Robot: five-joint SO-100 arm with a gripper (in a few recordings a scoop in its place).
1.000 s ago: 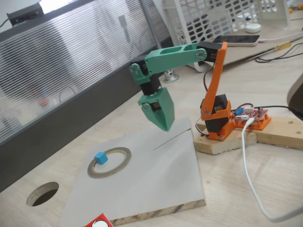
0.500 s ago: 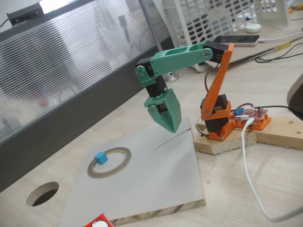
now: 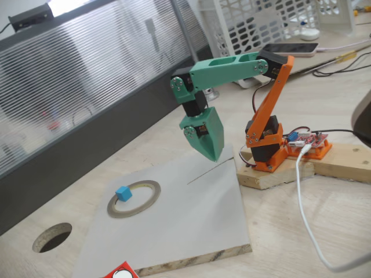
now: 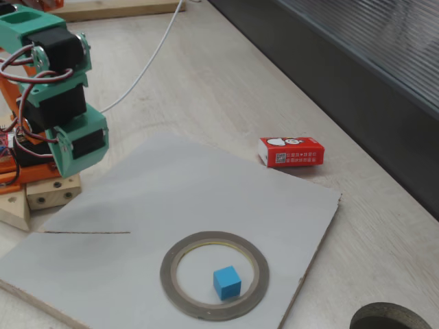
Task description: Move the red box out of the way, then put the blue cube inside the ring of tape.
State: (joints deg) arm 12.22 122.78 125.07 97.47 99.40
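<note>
My end effector (image 3: 212, 152) has pulled back toward my orange base over the last second, travelling away from the ring of tape (image 3: 134, 198) and settling above the far edge of the grey board (image 3: 191, 226), near the thin dark line drawn there. Its green fingers come together to a single point and carry nothing.

The blue cube (image 4: 227, 282) already sits inside the ring of tape (image 4: 215, 275), resting on the board within the hollow centre, close to the inner edge of the ring on one side. Neither it nor the ring has shifted while I withdrew.

The red box (image 4: 291, 151) lies flat on the counter (image 4: 206, 82) just off the board's edge, well apart from the ring and nowhere near my path. In the other fixed view only its corner (image 3: 120, 271) peeks in at the bottom edge.

My reading is that both parts of the job are done: box cleared, cube placed. The retreat looks like a return to rest, and I see nothing left to correct unless the cube is wanted nearer the ring's middle.
</note>
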